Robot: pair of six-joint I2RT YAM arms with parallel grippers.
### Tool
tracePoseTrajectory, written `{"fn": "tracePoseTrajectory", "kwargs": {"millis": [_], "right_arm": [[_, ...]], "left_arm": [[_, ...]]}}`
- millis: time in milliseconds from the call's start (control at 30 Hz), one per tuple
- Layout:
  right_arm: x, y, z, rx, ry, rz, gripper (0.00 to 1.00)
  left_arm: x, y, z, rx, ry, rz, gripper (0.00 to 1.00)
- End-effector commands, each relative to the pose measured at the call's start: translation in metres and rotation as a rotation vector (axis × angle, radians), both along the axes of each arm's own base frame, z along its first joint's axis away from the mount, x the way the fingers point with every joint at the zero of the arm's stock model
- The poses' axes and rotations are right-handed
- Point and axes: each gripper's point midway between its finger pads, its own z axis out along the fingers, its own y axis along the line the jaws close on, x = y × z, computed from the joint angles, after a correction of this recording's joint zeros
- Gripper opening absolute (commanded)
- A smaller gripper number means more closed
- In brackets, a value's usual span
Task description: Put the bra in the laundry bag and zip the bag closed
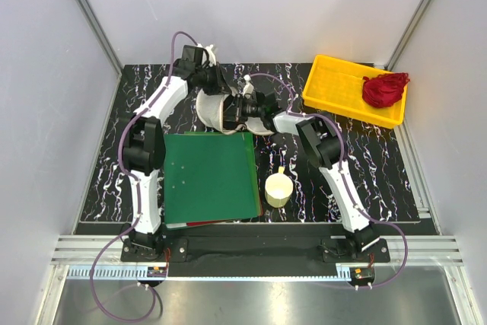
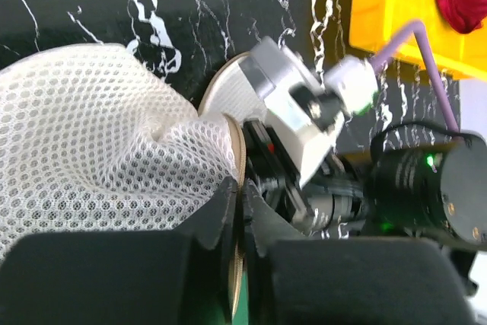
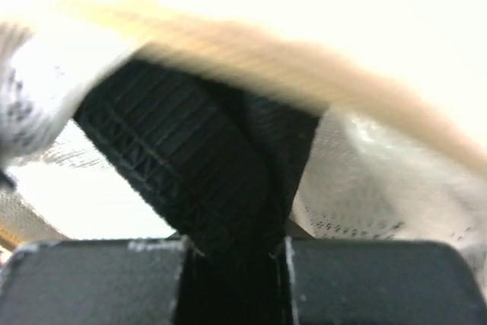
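Roughly, the task looks about halfway done. The laundry bag [image 1: 215, 109], a cream-white mesh drum at the upper centre of the overhead frame on the black marbled table [image 1: 380, 165], is not yet zipped. Its mesh is slumped and creased, and its mouth appears open toward the right arm. The bra [image 3: 183, 157], a ribbed black fold filling the middle of the right wrist frame, sits at that mouth under the tan rim with mesh on either side. It seems partly in, though how far is hidden. The left gripper [image 2: 242, 195] pinches the bag's rim, fingers nearly together. The right gripper [image 3: 234, 253] is clamped on the bra. Letting go and zipping are left.
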Motion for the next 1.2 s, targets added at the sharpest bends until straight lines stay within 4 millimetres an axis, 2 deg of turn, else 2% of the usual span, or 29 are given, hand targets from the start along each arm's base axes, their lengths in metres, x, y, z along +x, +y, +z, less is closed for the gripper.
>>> {"fn": "tracePoseTrajectory", "kwargs": {"millis": [0, 67, 200, 233, 300, 400, 433, 500, 533, 567, 633, 667, 733, 767, 800, 833, 900, 967, 1000, 1033, 1067, 1100, 1133, 1167], "right_arm": [[0.011, -0.001, 0.001, 0.040, 0.066, 0.007, 0.00], [0.011, 0.001, -0.005, 0.045, 0.105, 0.012, 0.00], [0.018, 0.004, -0.006, 0.041, 0.130, 0.005, 0.00], [0.021, 0.002, -0.007, 0.037, 0.136, -0.003, 0.00], [0.023, 0.001, -0.009, 0.031, 0.147, -0.003, 0.00], [0.025, -0.003, -0.008, 0.028, 0.156, 0.001, 0.00], [0.024, -0.003, -0.008, 0.028, 0.154, 0.010, 0.00], [0.024, -0.004, -0.005, 0.026, 0.157, 0.021, 0.00], [0.024, -0.004, -0.006, 0.021, 0.155, 0.027, 0.00], [0.025, -0.004, -0.006, 0.019, 0.154, 0.031, 0.00], [0.026, -0.003, -0.007, 0.010, 0.150, 0.035, 0.00], [0.029, -0.001, -0.001, 0.014, 0.139, 0.036, 0.00], [0.031, 0.000, -0.010, 0.000, 0.168, 0.031, 0.00], [0.035, 0.002, -0.004, 0.000, 0.167, 0.030, 0.00], [0.036, 0.003, -0.005, -0.002, 0.174, 0.032, 0.02], [0.037, 0.004, -0.010, -0.007, 0.188, 0.032, 0.04], [0.041, 0.004, -0.010, -0.028, 0.206, 0.013, 0.10], [0.041, 0.000, -0.009, -0.067, 0.215, -0.004, 0.19], [0.042, 0.000, 0.004, -0.069, 0.190, -0.014, 0.32], [0.042, -0.004, 0.002, -0.097, 0.203, -0.030, 0.36], [0.042, -0.010, -0.004, -0.138, 0.229, -0.068, 0.40], [0.043, -0.013, 0.003, -0.152, 0.226, -0.082, 0.52], [0.043, -0.015, 0.003, -0.173, 0.231, -0.097, 0.57], [0.041, -0.021, -0.001, -0.213, 0.262, -0.122, 0.61]], "left_arm": [[0.002, 0.011, 0.018, -0.023, -0.044, 0.006, 0.17], [0.004, 0.013, 0.019, -0.031, -0.047, 0.012, 0.18], [0.009, 0.020, 0.026, -0.008, -0.064, 0.043, 0.44], [0.011, 0.025, 0.028, -0.002, -0.071, 0.055, 0.56], [0.015, 0.038, 0.035, 0.015, -0.089, 0.093, 0.63], [0.028, 0.081, 0.035, 0.045, -0.078, 0.219, 0.56], [0.033, 0.102, 0.032, 0.040, -0.056, 0.278, 0.51], [0.037, 0.120, 0.009, 0.064, 0.008, 0.322, 0.47], [0.043, 0.131, 0.009, 0.064, 0.014, 0.346, 0.47], [0.046, 0.134, -0.011, 0.075, 0.058, 0.356, 0.45], [0.048, 0.135, -0.024, 0.082, 0.100, 0.376, 0.45], [0.048, 0.138, -0.040, 0.095, 0.133, 0.394, 0.44], [0.050, 0.140, -0.055, 0.100, 0.168, 0.430, 0.44], [0.052, 0.139, -0.067, 0.103, 0.188, 0.436, 0.44], [0.053, 0.133, -0.072, 0.088, 0.204, 0.432, 0.45], [0.052, 0.129, -0.089, 0.080, 0.247, 0.422, 0.44], [0.053, 0.114, -0.087, 0.061, 0.256, 0.381, 0.42], [0.051, 0.118, -0.081, 0.110, 0.229, 0.405, 0.42], [0.051, 0.119, -0.076, 0.130, 0.207, 0.406, 0.41], [0.051, 0.123, -0.060, 0.144, 0.170, 0.423, 0.42], [0.048, 0.126, -0.057, 0.154, 0.162, 0.431, 0.43], [0.046, 0.128, -0.048, 0.167, 0.137, 0.435, 0.44], [0.046, 0.134, -0.023, 0.179, 0.080, 0.457, 0.44], [0.045, 0.135, -0.012, 0.187, 0.046, 0.465, 0.45]]}}
